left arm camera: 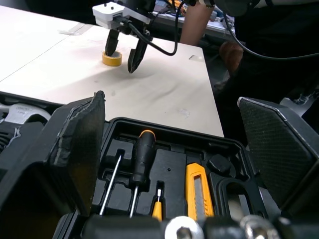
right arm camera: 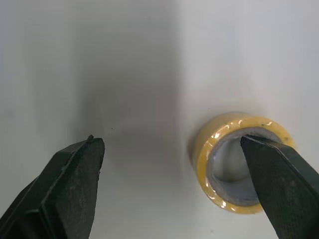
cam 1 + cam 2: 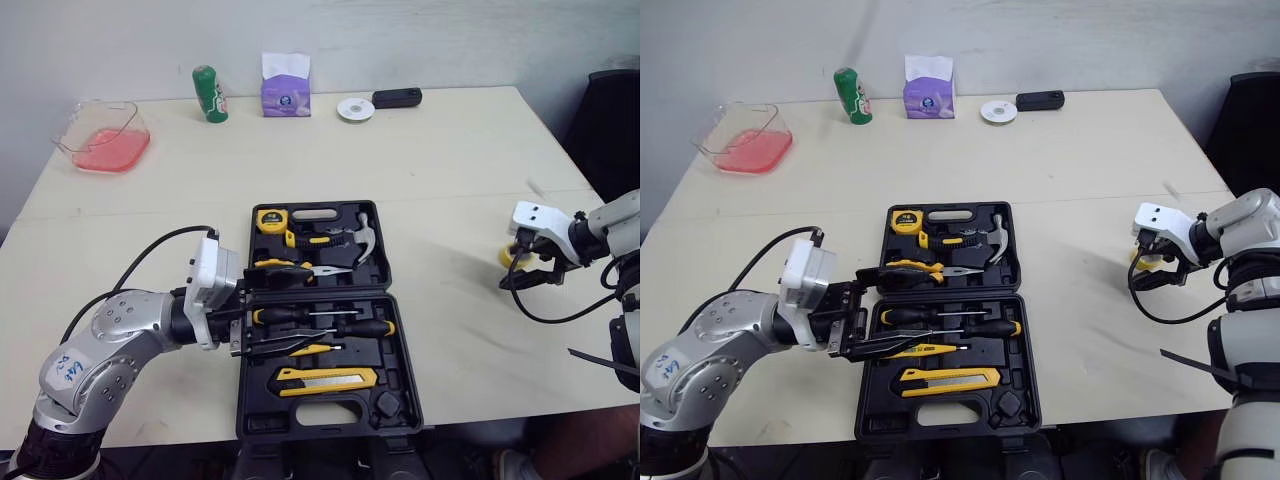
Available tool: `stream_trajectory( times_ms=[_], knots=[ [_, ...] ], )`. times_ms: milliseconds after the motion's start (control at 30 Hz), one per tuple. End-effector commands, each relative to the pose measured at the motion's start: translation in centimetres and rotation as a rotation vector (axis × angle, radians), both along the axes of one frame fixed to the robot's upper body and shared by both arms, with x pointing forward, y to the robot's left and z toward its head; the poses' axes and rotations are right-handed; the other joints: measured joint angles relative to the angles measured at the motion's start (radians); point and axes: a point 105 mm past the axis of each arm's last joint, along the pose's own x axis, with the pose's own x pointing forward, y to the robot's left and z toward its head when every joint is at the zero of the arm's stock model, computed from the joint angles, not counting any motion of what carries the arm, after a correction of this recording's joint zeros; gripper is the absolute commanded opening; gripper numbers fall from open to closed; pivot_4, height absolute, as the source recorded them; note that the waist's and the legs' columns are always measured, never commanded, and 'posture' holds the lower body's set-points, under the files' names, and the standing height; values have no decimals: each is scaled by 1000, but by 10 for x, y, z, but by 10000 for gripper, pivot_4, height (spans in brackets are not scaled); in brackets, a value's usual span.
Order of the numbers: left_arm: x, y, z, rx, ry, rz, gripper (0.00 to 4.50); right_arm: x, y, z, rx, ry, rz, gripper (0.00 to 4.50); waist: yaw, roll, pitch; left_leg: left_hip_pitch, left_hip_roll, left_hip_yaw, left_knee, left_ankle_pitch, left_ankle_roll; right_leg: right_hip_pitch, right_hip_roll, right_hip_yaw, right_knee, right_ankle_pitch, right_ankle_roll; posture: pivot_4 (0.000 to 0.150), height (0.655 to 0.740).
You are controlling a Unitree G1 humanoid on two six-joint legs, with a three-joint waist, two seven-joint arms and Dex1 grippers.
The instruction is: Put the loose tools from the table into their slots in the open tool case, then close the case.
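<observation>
"At the fingertips of the right gripper, what is shown?"

"The fingers are held apart and nothing is gripped. One tip is placed over the hole of the yellow tape roll and the other outside it, above the table, so that the roll's wall can be pinched. The roll is judged the loose tool to be stowed; it lies well apart from the tool case."

"And the left gripper?"

"Its fingers are likewise spread and empty, set at the case's left edge beside the needle-nose pliers, presumably to steady the case. Screwdrivers, knife and hammer are seated; the case is not yet closed."
</observation>
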Motion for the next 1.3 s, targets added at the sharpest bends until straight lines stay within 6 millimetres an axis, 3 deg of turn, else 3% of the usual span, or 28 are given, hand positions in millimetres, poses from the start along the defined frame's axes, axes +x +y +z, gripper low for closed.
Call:
stream_trajectory(
  times_ms=[33, 267, 633, 900, 1033, 1200, 1300],
  knots=[
    [-6, -2, 4, 10, -39, -22, 45000, 0, -4, 6, -7, -12, -11, 36106, 0, 0, 0, 0, 0, 0, 0, 0, 0, 0, 0, 0, 0, 0, 0, 1500, 7400],
    [-7, -3, 3, 7, -43, -22, 45000, -1, -7, 0, -27, -6, -19, 792, 0, 0, 0, 0, 0, 0, 0, 0, 0, 0, 0, 0, 0, 0, 0, 1500, 7400],
    [-11, -2, -1, 13, -43, -36, 45000, 1, -2, 2, -9, -33, 17, 322, -1, 0, 0, 2, 0, 1, 1, 0, 0, 0, 0, 2, 1, 0, 0, 1500, 7400],
    [-3, 2, 3, 17, -102, 0, 45000, 2, 21, 43, 40, -103, 189, 322, -2, 1, 1, 2, 0, 3, 0, 0, 0, 0, 1, 7, 2, 0, 0, 1500, 7400],
    [-3, 3, 1, 22, -104, -7, 45000, -8, 29, 49, 42, -89, 259, 322, 0, 2, 1, 2, 0, 3, 0, 0, 0, -1, 1, 9, 1, 0, 0, 1500, 7400],
    [-1, 3, 0, 32, -108, -17, 45000, -34, 77, 76, 148, -136, 404, 322, 5, 2, 1, 1, 0, 2, 0, 0, 0, -1, 0, 10, 1, 0, 0, 1500, 7400],
    [-4, 1, -1, 51, -117, -45, 45000, -58, 97, 78, 141, -98, 497, 322, 2, 3, 2, 2, 1, 3, 0, -1, -1, -1, 0, 9, 2, 0, 0, 1500, 7400]
  ],
)
